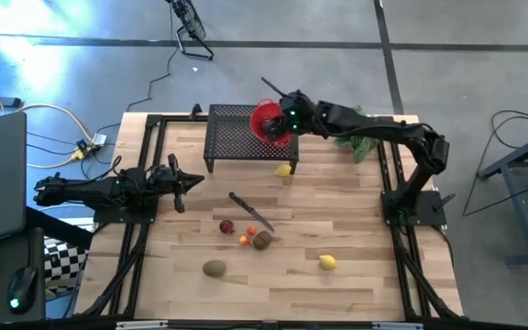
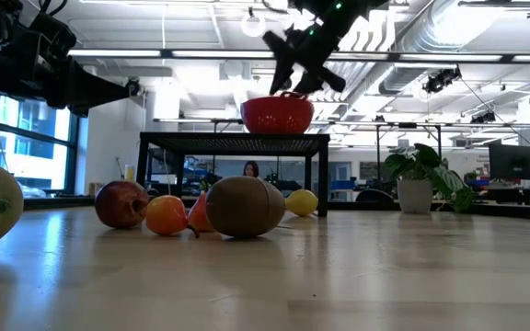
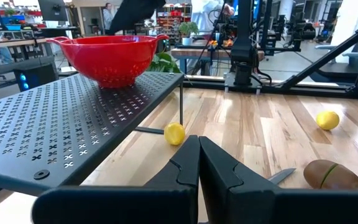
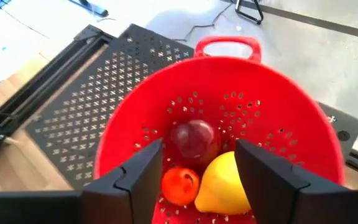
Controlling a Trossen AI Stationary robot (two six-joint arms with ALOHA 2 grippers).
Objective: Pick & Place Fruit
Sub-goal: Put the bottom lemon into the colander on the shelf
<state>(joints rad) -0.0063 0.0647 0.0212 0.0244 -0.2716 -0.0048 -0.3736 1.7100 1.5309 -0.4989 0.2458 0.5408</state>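
A red colander (image 4: 229,118) stands on the black perforated stand (image 1: 236,137) at the far side of the table. In it lie a dark red fruit (image 4: 193,138), an orange one (image 4: 180,185) and a lemon (image 4: 224,183). My right gripper (image 4: 199,171) hangs open just above the colander (image 2: 277,112), its fingers apart over the fruit. On the table lie a lemon (image 1: 285,170), a dark red fruit (image 1: 226,227), small orange ones (image 1: 244,240), a kiwi (image 1: 262,240), a smooth green fruit (image 1: 214,269) and a second lemon (image 1: 327,262). My left gripper (image 1: 186,181) waits shut at the table's left.
A slim knife (image 1: 250,211) lies mid-table, just beyond the fruit cluster. A green leafy bunch (image 1: 360,142) sits under my right arm, right of the stand. The black frame rails (image 1: 145,165) run along the table's left and right edges.
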